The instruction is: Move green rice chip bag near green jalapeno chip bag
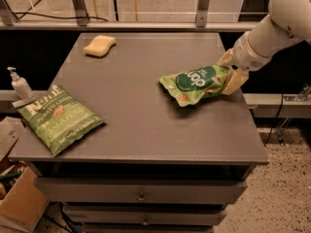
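Observation:
The green rice chip bag point(194, 83), puffy and light green with a dark round logo, is at the right side of the grey table point(141, 115). My gripper point(230, 76) is shut on the bag's right end, with the white arm reaching in from the upper right. The green jalapeno chip bag point(58, 117), flat with white lettering, lies at the table's front left corner, far from the rice bag.
A yellow sponge point(99, 45) lies at the table's back left. A hand-sanitizer pump bottle point(20, 85) stands on a ledge just left of the table. A cardboard box point(19, 203) sits on the floor at lower left. Drawers are below the tabletop.

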`<action>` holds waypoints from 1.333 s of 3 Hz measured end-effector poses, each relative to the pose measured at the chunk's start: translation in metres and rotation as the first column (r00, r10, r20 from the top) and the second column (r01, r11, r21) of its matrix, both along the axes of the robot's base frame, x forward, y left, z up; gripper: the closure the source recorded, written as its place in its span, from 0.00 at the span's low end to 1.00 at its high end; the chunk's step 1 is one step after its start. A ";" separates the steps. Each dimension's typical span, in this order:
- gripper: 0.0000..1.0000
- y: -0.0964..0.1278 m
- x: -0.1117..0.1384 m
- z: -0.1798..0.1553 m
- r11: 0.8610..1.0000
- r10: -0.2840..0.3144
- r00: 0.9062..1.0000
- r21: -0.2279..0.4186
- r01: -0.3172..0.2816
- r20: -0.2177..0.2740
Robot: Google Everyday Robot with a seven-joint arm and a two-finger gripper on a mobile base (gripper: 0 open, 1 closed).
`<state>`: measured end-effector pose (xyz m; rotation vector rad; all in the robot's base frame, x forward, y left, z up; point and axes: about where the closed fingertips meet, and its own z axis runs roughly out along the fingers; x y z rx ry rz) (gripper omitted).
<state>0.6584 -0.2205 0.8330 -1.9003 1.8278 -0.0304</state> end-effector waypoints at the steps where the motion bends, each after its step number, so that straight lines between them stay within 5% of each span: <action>1: 1.00 0.012 -0.005 0.021 0.999 -0.028 0.998 0.040 0.030 -0.047; 4: 1.00 0.078 -0.045 0.087 0.961 -0.101 0.985 0.244 0.133 -0.137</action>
